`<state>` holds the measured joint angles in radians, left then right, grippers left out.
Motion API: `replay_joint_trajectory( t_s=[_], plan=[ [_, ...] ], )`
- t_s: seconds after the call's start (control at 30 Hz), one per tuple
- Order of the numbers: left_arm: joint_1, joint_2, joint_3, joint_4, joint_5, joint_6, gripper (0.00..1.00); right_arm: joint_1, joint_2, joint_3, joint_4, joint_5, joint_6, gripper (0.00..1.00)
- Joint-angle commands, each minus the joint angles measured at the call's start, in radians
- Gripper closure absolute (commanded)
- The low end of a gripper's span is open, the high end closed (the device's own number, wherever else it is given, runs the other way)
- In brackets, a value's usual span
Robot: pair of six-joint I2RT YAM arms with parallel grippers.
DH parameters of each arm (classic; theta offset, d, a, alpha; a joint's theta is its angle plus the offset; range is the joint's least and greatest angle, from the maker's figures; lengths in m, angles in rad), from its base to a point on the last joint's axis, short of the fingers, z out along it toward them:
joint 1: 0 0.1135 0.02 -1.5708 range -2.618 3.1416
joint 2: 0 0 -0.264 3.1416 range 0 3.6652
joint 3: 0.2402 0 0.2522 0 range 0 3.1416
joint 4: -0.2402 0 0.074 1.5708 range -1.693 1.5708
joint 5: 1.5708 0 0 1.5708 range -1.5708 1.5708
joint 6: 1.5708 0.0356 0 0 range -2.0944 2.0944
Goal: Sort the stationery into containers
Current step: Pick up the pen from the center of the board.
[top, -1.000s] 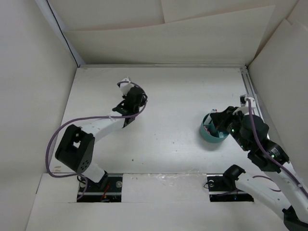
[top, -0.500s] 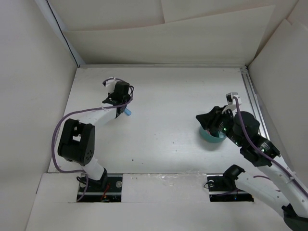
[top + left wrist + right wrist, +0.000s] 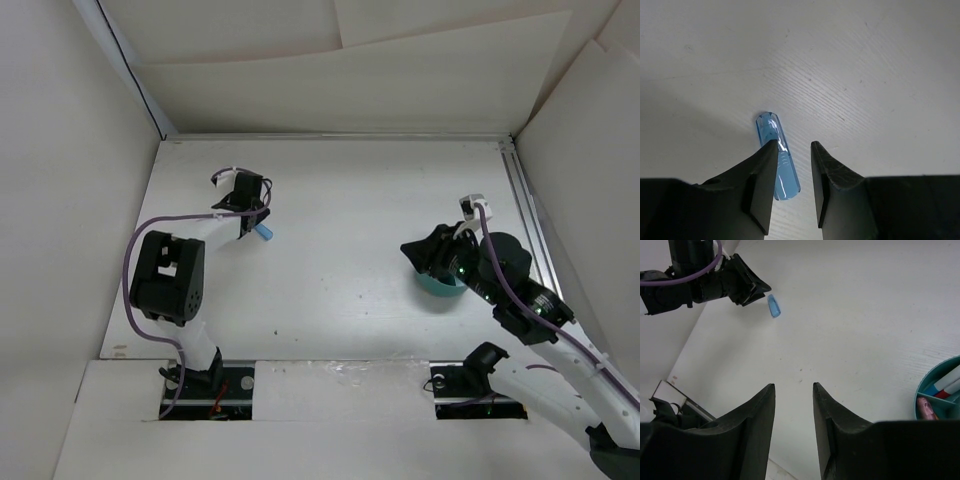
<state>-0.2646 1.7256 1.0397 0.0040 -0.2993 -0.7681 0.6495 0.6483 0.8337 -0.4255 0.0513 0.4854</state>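
A light blue eraser-like piece [image 3: 265, 233] lies flat on the white table at the left. In the left wrist view this blue piece [image 3: 775, 150] sits just below and partly behind my left finger. My left gripper [image 3: 251, 224] hangs over it, open and empty [image 3: 794, 146]. My right gripper [image 3: 415, 250] is open and empty [image 3: 794, 386], above the table just left of the teal cup [image 3: 441, 286]. The cup's rim [image 3: 927, 385] shows at the right edge of the right wrist view, holding white pens [image 3: 949, 382] and a pink piece [image 3: 925, 407] in separate compartments.
White walls enclose the table on the left, back and right. A metal rail [image 3: 525, 200] runs along the right edge. The right wrist view also shows the left gripper [image 3: 752, 287] next to the blue piece [image 3: 773, 306], and the table's near-left edge.
My left gripper has moved left and back, uncovering the blue piece on the table. My right gripper has shifted left, off the teal cup.
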Motion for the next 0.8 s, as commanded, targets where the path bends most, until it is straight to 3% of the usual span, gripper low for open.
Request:
replay_joint_trajectory(
  t_s=[0.0,0.2,0.43,0.77],
  plan=[
    [0.019,0.009,0.054,-0.018,-0.008,-0.003,0.73,0.010,-0.009,0.001,0.079,-0.014,-0.016,0.59],
    [0.039,0.009,0.034,-0.018,-0.017,-0.003,0.73,0.010,-0.009,-0.008,0.079,-0.024,-0.016,0.59],
    [0.039,0.009,0.013,-0.029,-0.027,0.006,0.66,0.010,-0.018,-0.008,0.088,-0.024,-0.016,0.59],
    [0.039,0.061,0.022,-0.029,-0.009,0.015,0.69,0.010,-0.018,-0.018,0.097,-0.042,-0.016,0.59]
  ],
)
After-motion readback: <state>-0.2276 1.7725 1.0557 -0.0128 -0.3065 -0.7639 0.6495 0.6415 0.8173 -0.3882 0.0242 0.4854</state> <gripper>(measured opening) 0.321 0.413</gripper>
